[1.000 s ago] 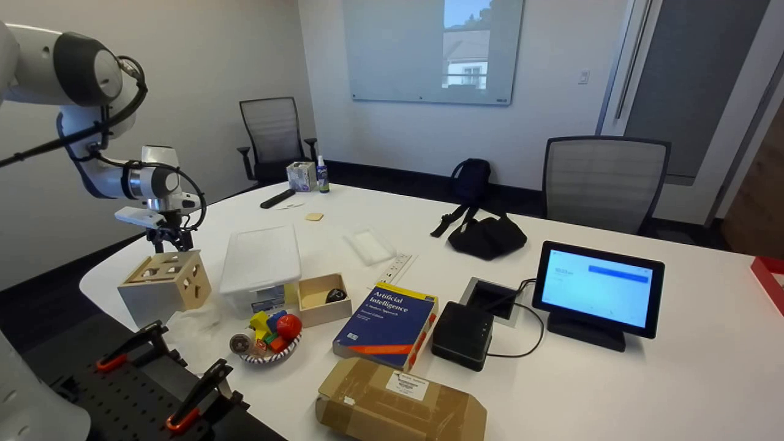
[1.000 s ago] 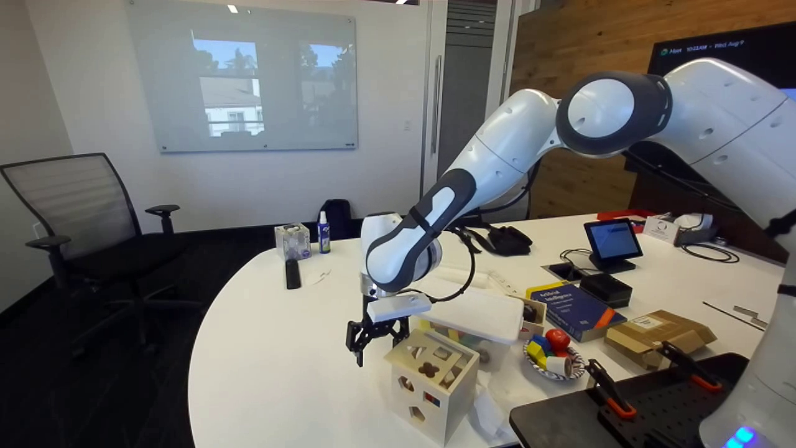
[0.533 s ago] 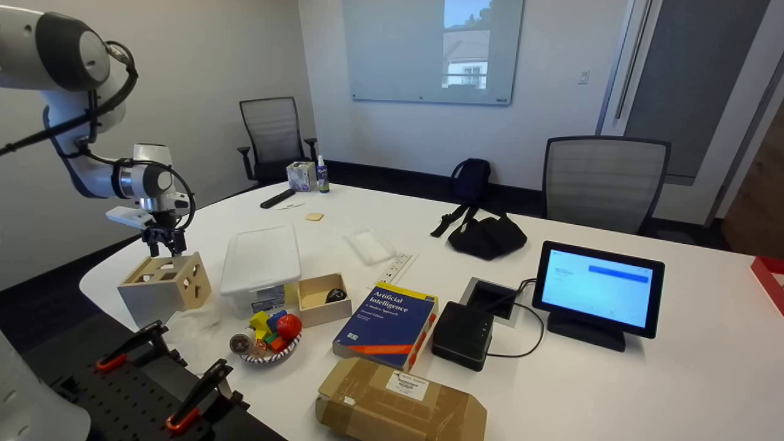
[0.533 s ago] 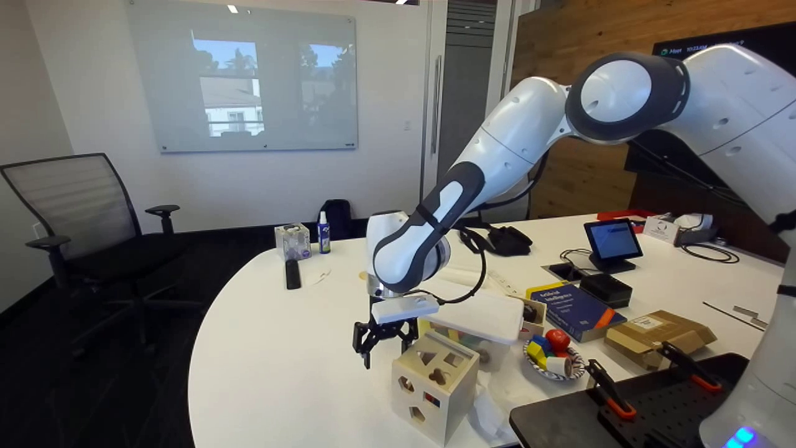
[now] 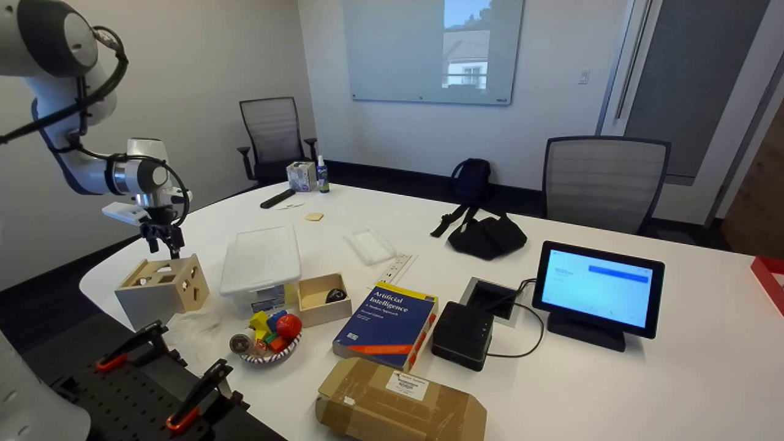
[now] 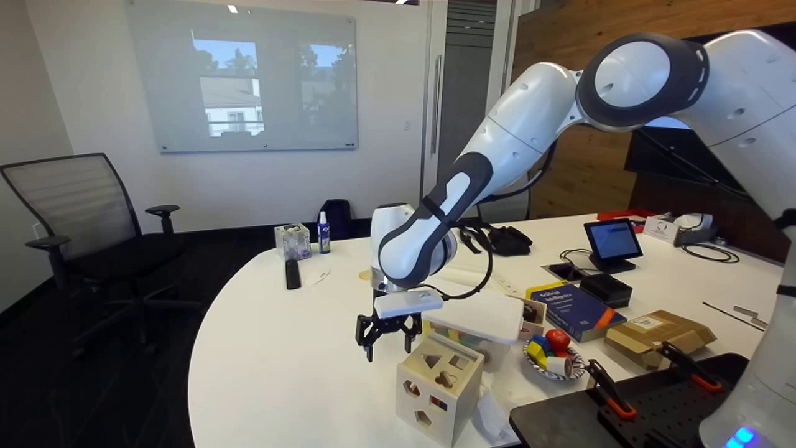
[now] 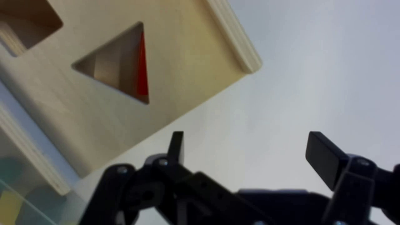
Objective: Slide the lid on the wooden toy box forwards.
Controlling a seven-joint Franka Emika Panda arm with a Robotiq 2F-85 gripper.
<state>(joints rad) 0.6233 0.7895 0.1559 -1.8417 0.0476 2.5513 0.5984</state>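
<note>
Wrist view: the gripper [image 7: 245, 140], fingers well apart and holding nothing, hung near the edge of the lid [image 7: 168, 62].

The lid lay on top of the wooden toy box [image 6: 443, 422], between its side rails [image 7: 234, 36], with the white plastic container [image 6: 479, 317] close by. I couldn't judge whether the fingertips were low enough; too high, I reckoned, and they might skim over it or snag in the triangular cut-out [image 7: 125, 72]. Pushing off-centre with one finger might twist the lid against a rail and jam it. Nothing seemed to pin the box down, so a stiff lid could send it skidding across the table [image 6: 280, 348].
</note>
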